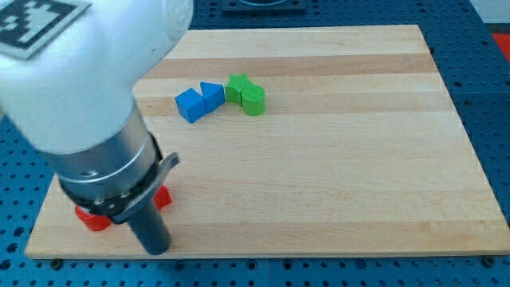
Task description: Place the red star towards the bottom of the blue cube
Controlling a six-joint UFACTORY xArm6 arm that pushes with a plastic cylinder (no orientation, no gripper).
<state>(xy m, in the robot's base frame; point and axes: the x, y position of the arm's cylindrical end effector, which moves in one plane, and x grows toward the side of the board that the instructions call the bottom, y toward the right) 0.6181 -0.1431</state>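
A: Red star (96,217)? It sits at the near left corner of the surface (335,175), mostly hidden behind the arm, my tip (157,249) just on its near side.

B: Fingers?

A: None, only a rod. The blue cube (190,104) lies well apart, farther back. The approach is in hand; next, push the star far and right.

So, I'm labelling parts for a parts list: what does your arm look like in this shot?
A bulky glossy white housing carrying a black-and-white square marker, then a dark grey metal collar with a small side lever, ending in a straight dark rod. No cables are visible.
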